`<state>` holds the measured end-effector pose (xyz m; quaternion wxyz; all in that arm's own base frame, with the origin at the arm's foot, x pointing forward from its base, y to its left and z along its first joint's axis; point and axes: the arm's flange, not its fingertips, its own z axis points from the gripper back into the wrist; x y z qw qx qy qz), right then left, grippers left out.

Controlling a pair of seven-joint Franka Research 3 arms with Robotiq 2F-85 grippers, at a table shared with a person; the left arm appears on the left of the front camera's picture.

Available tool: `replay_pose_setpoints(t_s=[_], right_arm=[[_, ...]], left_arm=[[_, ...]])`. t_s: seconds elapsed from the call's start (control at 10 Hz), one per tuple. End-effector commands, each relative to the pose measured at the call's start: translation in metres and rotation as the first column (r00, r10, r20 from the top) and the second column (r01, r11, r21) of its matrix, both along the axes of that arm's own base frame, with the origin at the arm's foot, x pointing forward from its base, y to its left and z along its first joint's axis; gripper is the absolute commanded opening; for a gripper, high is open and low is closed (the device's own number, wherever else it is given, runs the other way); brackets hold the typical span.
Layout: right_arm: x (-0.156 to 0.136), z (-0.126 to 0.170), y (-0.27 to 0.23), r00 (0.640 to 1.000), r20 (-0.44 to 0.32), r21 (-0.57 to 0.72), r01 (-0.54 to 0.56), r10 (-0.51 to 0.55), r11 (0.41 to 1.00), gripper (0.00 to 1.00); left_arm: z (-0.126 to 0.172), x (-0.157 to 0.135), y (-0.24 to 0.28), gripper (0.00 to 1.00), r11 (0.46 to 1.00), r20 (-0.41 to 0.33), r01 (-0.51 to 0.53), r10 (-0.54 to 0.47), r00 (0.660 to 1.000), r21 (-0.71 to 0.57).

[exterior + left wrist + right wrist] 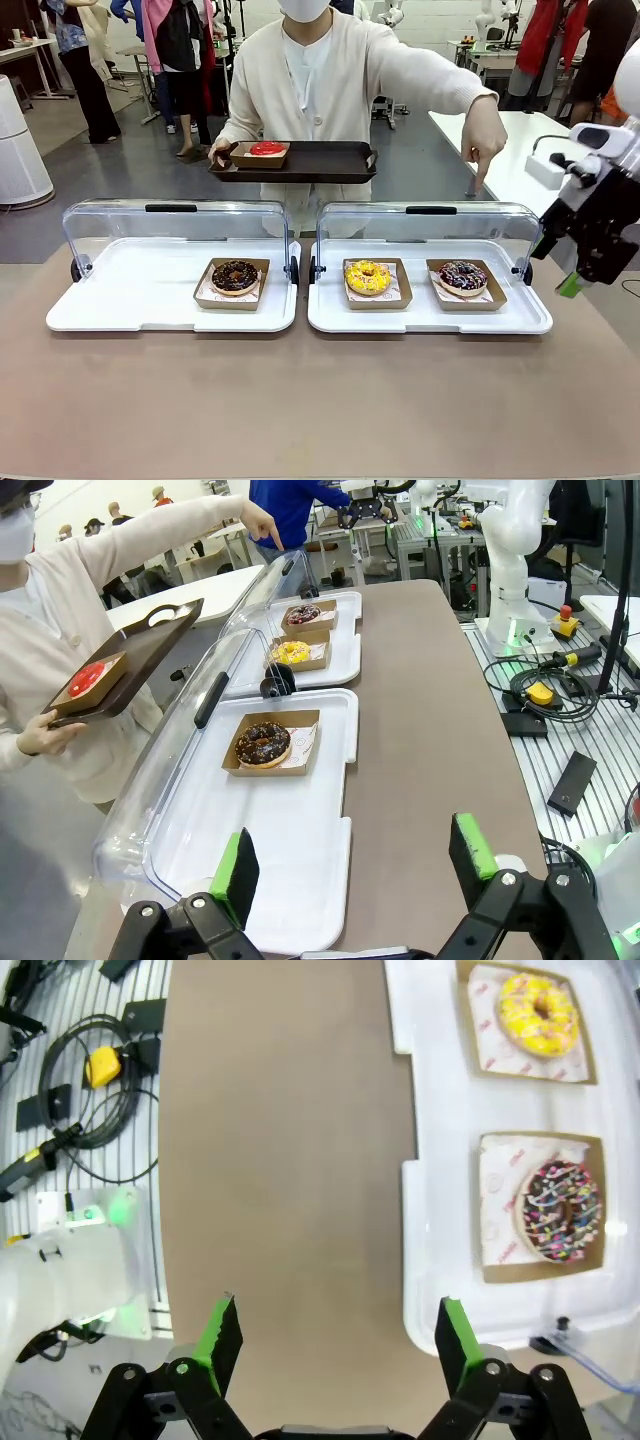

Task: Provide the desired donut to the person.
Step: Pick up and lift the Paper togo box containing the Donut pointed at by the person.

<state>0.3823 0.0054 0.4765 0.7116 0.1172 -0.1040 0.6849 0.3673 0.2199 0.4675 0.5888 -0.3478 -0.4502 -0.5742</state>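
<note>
Green pads (222, 1332) of our right gripper (335, 1330) stand apart, empty; the sprinkled donut (560, 1210) the person's hand (487, 135) points at lies ahead, right of those jaws. Our left gripper (355, 865) gapes too, chocolate donut (263, 744) ahead.

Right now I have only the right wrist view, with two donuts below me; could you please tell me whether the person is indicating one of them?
Observer: Yes. The person points a hand down behind the right case, roughly in line with the sprinkled chocolate donut.
Operator: Thank you. Is it covered?
Observer: No, the clear lid stands open at the far side, toward the person.
Operator: And where could the donut go?
Observer: The person's other hand holds out a dark tray with a red donut in a box on it.
</note>
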Motion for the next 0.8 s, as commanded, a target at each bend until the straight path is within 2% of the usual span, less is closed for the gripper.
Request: replay_pose_setpoints(t_s=[0.0, 0.7], right_arm=[[0.0048, -0.0117, 0.0057, 1.000, -0.003, -0.046, 0.027, -0.028, 0.999, 1.00], [0.0015, -0.0069, 0.0041, 1.000, -0.008, -0.012, 0.005, -0.005, 1.000, 1.00]], left_arm=[[0.0018, -0.0008, 0.0021, 1.00, 1.000, 0.005, 0.002, -0.002, 1.000, -0.005], [0.0018, -0.0008, 0.0021, 1.00, 1.000, 0.005, 0.002, -0.002, 1.000, -0.005]])
